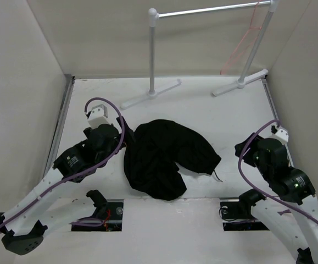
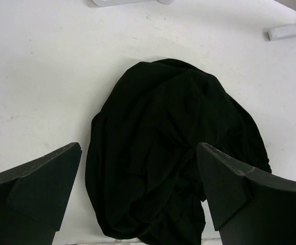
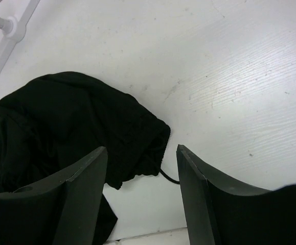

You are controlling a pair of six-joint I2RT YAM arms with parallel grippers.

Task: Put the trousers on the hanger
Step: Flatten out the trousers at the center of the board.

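A: Trousers (image 1: 167, 159) sit in a crumpled black heap mid-table (image 1: 202, 110), nearer the near edge, btwn the two arms. Nothing is holding them.

B: And the hanger (image 1: 241, 49)?

A: Up at the far right corner, hooked on the rack (image 1: 208, 11) rail, well apart from the cloth. Prob parked there so it hangs free for loading.

B: Left gripper (image 2: 138, 153)?

A: Fingers spread wide, empty, aimed down over the heap. It's at the heap's left edge, w/ folds right below the gap. Looks posed for a pinch.

B: Right gripper (image 3: 141, 149)?

A: Parted too but narrower, also empty. It's toward the right edge, looking at the heap's right end, where a thin cord (image 3: 168, 178) trails out. I'd guess that's the waistband side.

B: So why two arms flanking?

A: Soft fabric, far bigger than either gripper. One grab would just lift a lump, so I reckon one on each side is meant to spread it. Task is barely begun, imo.

B: Risk?

A: Grabbing several layers at once. Can't tell the legs apart in that bundle.
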